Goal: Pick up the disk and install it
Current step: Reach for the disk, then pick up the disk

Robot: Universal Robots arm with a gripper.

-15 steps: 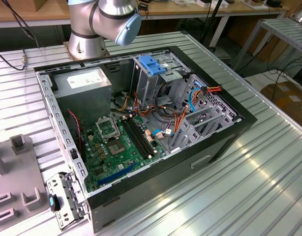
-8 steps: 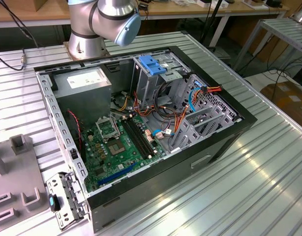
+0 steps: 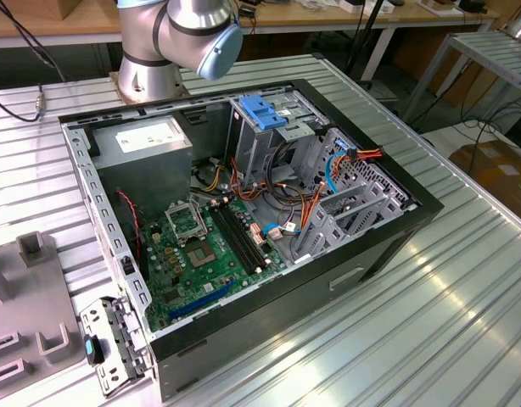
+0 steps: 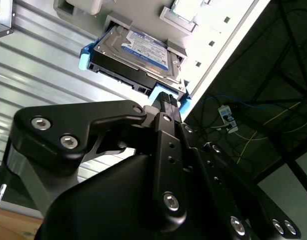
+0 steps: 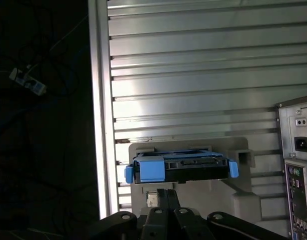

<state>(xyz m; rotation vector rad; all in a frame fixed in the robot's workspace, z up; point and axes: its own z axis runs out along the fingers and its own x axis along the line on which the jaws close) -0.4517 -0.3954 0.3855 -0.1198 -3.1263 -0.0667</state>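
Fingers [image 4: 166, 102], pressed together and holding nothing, hovered just beside the disk [image 4: 138, 50], which lay in its grey cradle [image 5: 241, 185] at the table [image 5: 193, 75] edge; closing on a blue rail [image 4: 84, 56] rather than the body could have tilted it or let it slip

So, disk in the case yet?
No, the second wrist view shows the disk resting in a grey holder on the slatted table.

in the second wrist view the gripper [image 4: 166, 97] hides a stretch of the disk's [image 4: 138, 50] near edge.
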